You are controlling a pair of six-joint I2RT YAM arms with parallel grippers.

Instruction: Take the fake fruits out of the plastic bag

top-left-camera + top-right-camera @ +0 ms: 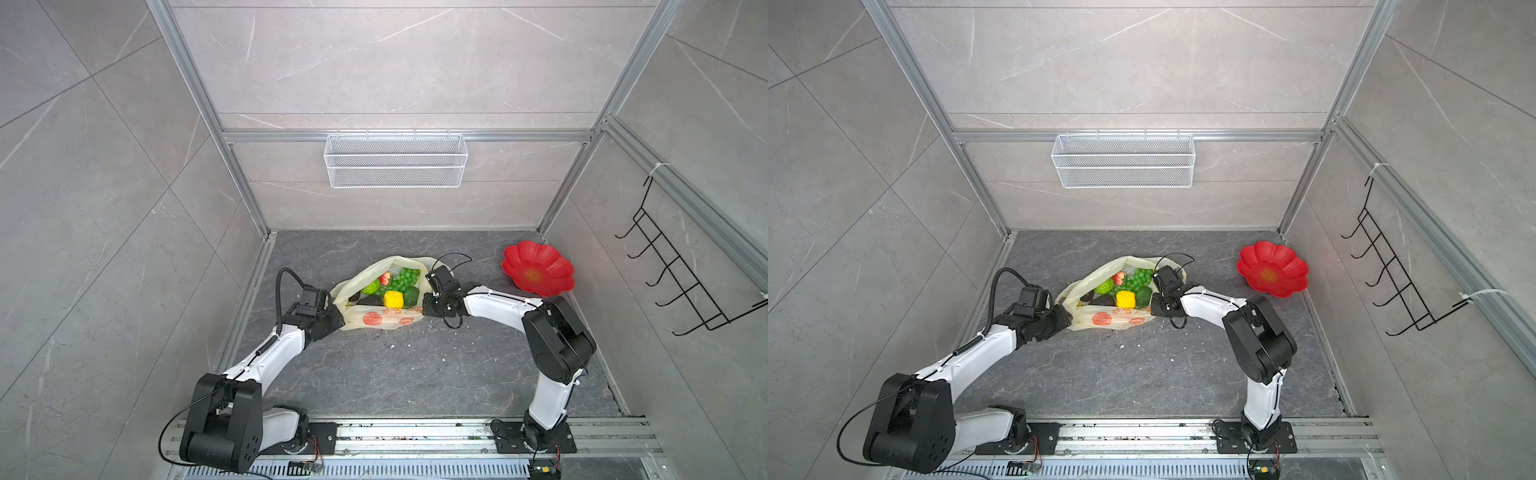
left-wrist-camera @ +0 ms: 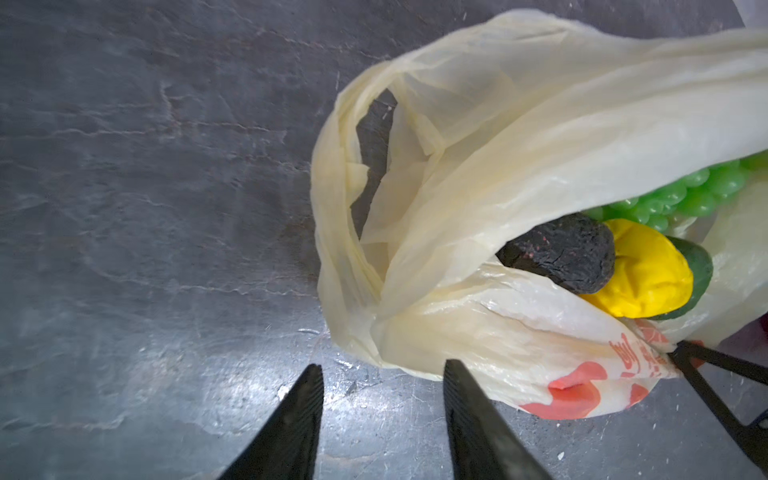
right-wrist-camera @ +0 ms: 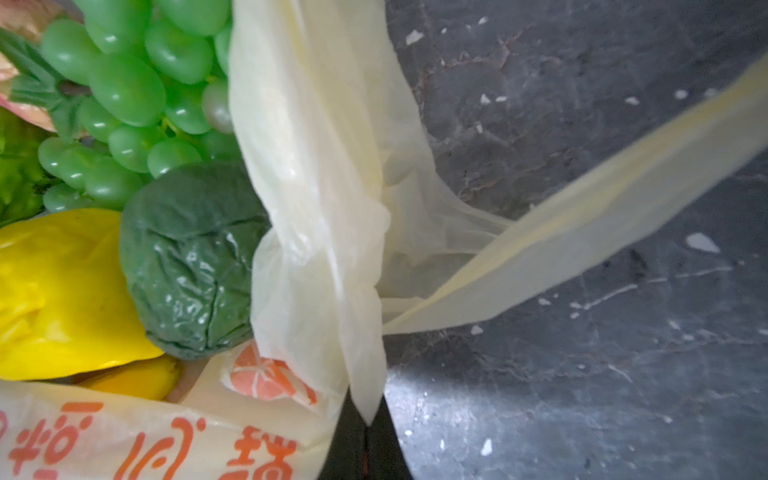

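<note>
Left gripper [image 2: 382, 365]: I see its jaws parted, gripping nothing, tips just beside the plastic bag [image 1: 374, 318]
Right gripper [image 3: 365, 432]: jaws pressed together on a fold of the bag's rim
Bag: lying on the dark table [image 1: 395, 374] between both grippers, mouth open
Fake fruits [image 1: 392, 286]: all I can see sit inside the bag

Fake fruits [image 1: 392, 286] inside open plastic bag [image 1: 376, 319]

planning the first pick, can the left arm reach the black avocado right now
Probably yes: the left gripper is open beside the plastic bag, and the black avocado lies uncovered at that end of the open mouth.
</note>
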